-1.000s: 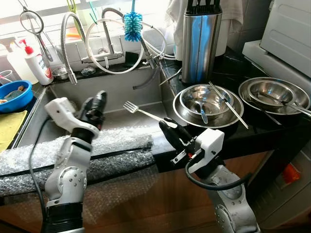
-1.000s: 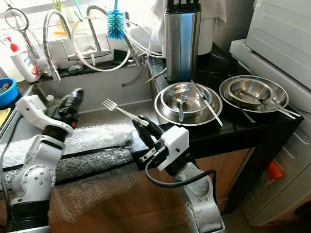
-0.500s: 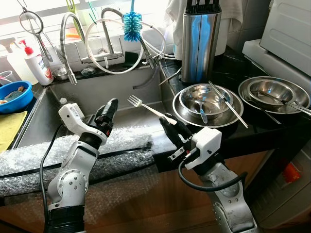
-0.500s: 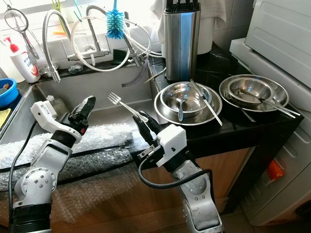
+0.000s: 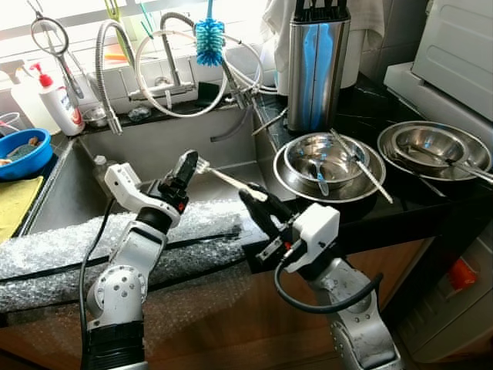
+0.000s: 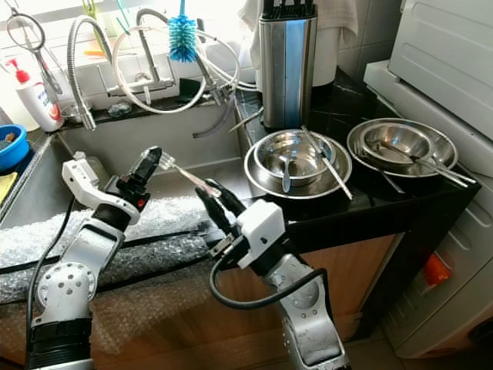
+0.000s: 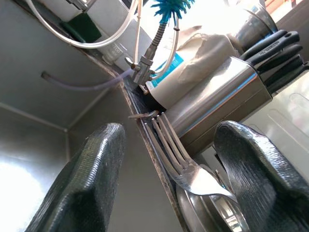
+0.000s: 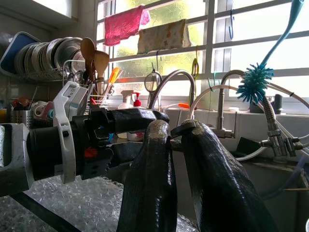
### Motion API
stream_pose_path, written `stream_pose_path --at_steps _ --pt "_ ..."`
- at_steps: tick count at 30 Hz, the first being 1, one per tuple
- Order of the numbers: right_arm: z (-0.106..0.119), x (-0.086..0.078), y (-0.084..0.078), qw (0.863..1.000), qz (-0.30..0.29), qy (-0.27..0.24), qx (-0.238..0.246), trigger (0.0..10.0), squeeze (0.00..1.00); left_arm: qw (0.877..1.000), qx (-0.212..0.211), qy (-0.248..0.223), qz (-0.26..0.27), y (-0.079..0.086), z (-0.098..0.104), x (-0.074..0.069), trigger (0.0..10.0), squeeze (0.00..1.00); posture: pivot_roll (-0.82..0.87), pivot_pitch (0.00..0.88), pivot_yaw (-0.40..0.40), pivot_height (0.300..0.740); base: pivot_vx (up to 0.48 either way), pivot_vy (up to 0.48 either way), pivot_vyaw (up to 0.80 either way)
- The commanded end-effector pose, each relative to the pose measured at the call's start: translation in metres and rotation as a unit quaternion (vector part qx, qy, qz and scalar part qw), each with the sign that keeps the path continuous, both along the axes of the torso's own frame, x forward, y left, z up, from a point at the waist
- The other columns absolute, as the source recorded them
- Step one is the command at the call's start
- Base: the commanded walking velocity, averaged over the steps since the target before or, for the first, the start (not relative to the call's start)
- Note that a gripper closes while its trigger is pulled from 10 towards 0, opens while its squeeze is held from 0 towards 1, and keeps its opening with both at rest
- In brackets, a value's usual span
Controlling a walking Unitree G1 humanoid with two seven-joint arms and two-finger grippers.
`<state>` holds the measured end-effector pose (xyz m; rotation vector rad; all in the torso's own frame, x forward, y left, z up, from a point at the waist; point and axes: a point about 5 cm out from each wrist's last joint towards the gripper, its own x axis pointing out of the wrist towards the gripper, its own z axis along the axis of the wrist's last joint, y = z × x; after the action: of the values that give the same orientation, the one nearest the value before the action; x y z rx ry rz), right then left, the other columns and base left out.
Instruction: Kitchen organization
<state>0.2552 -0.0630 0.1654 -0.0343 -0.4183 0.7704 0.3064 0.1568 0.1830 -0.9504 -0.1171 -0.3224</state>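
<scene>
Pinching the handle end of a fork point(image 5: 225, 176), the right gripper point(image 5: 254, 202) is keeping its two black fingers closed on the metal and is pointing the tines out ahead of itself, over the sink point(image 5: 146, 150). Just beyond those tines, the left gripper point(image 5: 187, 164) is meeting them with its fingers spread wide, one pad point(image 7: 91, 179) on each side of the prongs and neither touching yet. Judging by looks, the fork is light, rigid and slick steel, so a hold across the flat neck just behind the tines is looking safer than on the prongs. Farther off to the right gripper's side, steel bowls point(image 5: 330, 163) and a knife block point(image 5: 316, 62) are standing on the counter.
</scene>
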Motion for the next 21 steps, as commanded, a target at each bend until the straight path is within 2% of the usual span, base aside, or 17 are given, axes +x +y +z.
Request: stream_pose_path --at_steps 1,21 --pt "0.0078 -0.0005 0.0064 1.000 0.014 -0.014 0.008 10.0 0.00 1.000 0.000 0.006 0.002 0.0034 -0.0003 -0.0014 10.0 0.00 -0.09 0.000 0.149 0.740 0.000 0.000 0.00" --pt "0.0106 -0.0001 0.0096 1.000 0.020 -0.018 0.012 10.0 0.00 1.000 -0.007 0.012 -0.002 0.0020 -0.0006 -0.0013 10.0 0.00 -0.10 0.000 0.151 0.740 0.000 0.000 0.00"
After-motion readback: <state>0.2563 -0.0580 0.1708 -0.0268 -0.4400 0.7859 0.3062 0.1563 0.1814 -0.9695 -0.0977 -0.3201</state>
